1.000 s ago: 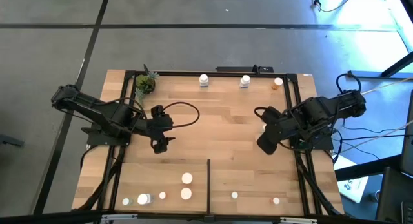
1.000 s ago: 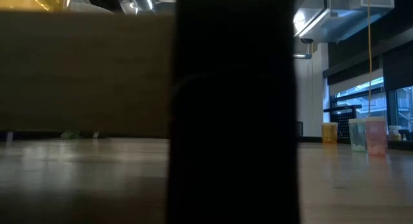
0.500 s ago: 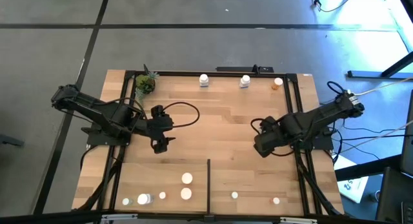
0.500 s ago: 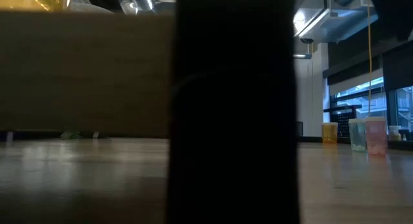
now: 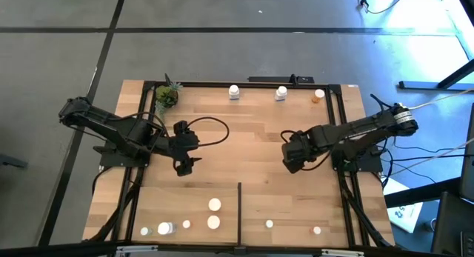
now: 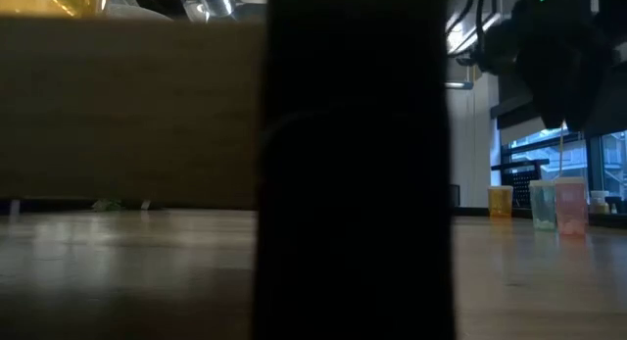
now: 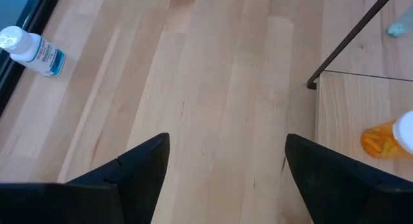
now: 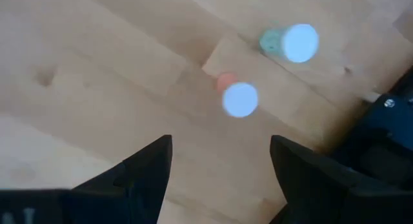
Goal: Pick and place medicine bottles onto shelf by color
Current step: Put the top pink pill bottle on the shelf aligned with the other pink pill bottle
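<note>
Medicine bottles stand on the light-wood shelf (image 5: 259, 138): two white ones (image 5: 234, 91) (image 5: 281, 92) and an orange one (image 5: 318, 95) at the far edge, several more (image 5: 214, 204) along the near edge beside the black divider strip (image 5: 239, 212). My right gripper (image 5: 291, 157) (image 8: 219, 153) hangs open, pointing down. Just beyond its fingers stand an orange bottle (image 8: 237, 96) and a pale green bottle (image 8: 292, 42), both white-capped and untouched. My left gripper (image 5: 184, 167) (image 7: 222, 153) waits open over bare wood at centre left.
A small green potted plant (image 5: 167, 96) stands at the far left corner. Black frame bars (image 5: 337, 124) edge the shelf. The left wrist view shows a white bottle standing upright and an orange bottle (image 7: 387, 137). A dark post (image 6: 358, 164) blocks the middle of the low view.
My right gripper has come down toward the shelf and shifted toward the table's left, tipping to point straight down; it has come into the low view from above. It stays open. The left arm and the bottles have kept still.
</note>
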`<action>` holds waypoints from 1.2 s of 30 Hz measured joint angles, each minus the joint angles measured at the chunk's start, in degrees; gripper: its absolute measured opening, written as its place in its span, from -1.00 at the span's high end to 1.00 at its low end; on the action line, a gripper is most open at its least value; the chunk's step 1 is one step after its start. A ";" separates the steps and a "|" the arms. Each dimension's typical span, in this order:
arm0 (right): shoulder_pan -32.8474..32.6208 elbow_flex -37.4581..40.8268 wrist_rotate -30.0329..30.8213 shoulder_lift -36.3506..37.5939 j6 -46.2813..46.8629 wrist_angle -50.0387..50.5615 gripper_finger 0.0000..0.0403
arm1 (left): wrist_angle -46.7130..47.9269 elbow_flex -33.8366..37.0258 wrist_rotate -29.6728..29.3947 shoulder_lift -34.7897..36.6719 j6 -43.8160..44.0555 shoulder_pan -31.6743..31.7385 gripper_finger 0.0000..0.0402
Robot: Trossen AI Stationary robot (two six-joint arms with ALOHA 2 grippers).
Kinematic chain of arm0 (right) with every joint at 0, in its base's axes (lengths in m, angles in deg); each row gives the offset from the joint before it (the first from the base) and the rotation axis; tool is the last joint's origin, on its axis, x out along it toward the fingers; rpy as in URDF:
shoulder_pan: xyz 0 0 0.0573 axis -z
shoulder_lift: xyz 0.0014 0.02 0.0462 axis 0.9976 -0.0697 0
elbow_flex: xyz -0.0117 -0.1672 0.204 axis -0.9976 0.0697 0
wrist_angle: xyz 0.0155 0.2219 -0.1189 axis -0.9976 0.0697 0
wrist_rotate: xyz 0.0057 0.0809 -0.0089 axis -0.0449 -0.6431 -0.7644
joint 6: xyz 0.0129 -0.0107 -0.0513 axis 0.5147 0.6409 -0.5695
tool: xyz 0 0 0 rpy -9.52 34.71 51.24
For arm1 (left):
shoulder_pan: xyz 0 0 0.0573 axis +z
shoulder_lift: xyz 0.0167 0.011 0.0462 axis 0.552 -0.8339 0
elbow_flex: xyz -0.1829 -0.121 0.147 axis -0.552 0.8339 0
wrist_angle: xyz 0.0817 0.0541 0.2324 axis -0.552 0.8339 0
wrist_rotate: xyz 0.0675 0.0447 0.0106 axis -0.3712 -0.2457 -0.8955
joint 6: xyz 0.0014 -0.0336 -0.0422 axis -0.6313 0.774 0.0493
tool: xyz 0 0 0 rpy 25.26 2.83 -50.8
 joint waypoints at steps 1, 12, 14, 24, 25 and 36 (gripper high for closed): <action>0.46 0.70 -0.01 0.00 0.00 -0.22 -0.31 | 0.00 0.00 0.01 0.00 0.00 0.00 -0.51; 2.75 7.12 -0.05 0.00 -0.15 -4.92 -0.31 | 0.08 0.00 0.04 0.00 0.02 0.00 -0.51; 2.75 8.15 -0.07 0.00 -0.01 -5.45 -0.31 | 0.09 0.00 0.04 0.00 0.02 0.00 -0.51; 2.74 11.31 -0.07 0.00 0.06 -9.29 -0.31 | 0.11 0.00 0.04 0.00 0.04 0.00 -0.51; 2.75 11.79 -0.09 0.00 0.09 -9.92 -0.31 | 0.11 0.00 0.04 0.00 0.07 0.00 -0.51; 2.75 16.41 0.36 0.00 0.00 -14.01 -0.31 | 0.12 0.00 0.07 0.00 0.11 -0.02 -0.51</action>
